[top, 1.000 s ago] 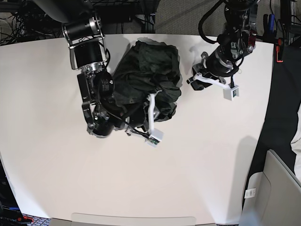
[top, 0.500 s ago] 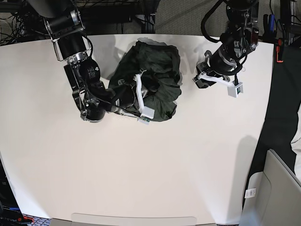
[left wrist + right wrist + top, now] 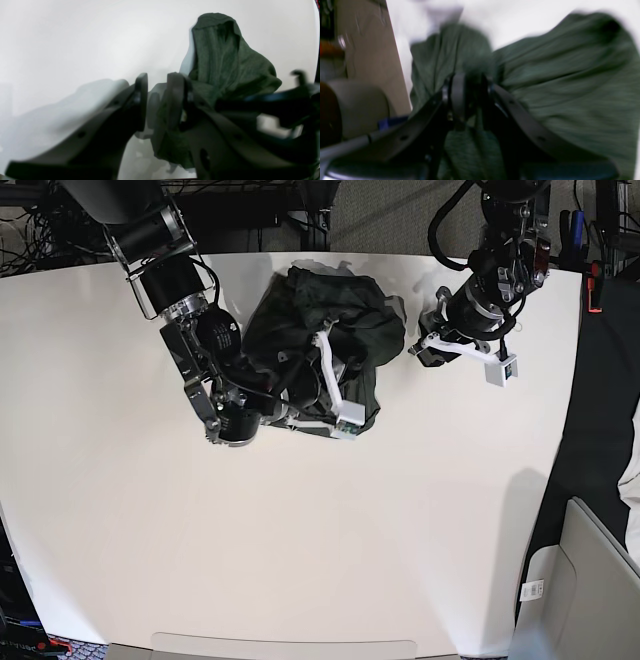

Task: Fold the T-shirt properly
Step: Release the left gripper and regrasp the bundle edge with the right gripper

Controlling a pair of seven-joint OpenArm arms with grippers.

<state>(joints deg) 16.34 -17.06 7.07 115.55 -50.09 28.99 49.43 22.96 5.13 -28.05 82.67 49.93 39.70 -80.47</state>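
1. T-shirt (image 3: pixel 325 345) is lying in a crumpled dark olive-green heap toward 12 o'clock on the white tabletop (image 3: pixel 300 550) in the base view, not spread out.
2. Right gripper (image 3: pixel 310 385) is reaching in from 10 o'clock and sitting over the heap's 6 o'clock part; its white camera bracket (image 3: pixel 335 390) is lying across the cloth.
3. In the right wrist view, the right gripper (image 3: pixel 470 97) jaws are standing narrow with dark green fabric bunched between them; the picture is blurred, but they are looking clamped on a fold of the T-shirt (image 3: pixel 557 82).
4. Left gripper (image 3: pixel 422 352) is sitting at 3 o'clock of the heap, just beside its edge.
5. In the left wrist view, the left gripper (image 3: pixel 156 100) jaws are standing a narrow gap apart with pale tabletop (image 3: pixel 75 45) showing through. Cloth of the T-shirt (image 3: pixel 225 65) is lying against the outer side of one jaw and draping below it. Cannot tell whether any fabric is pinched.
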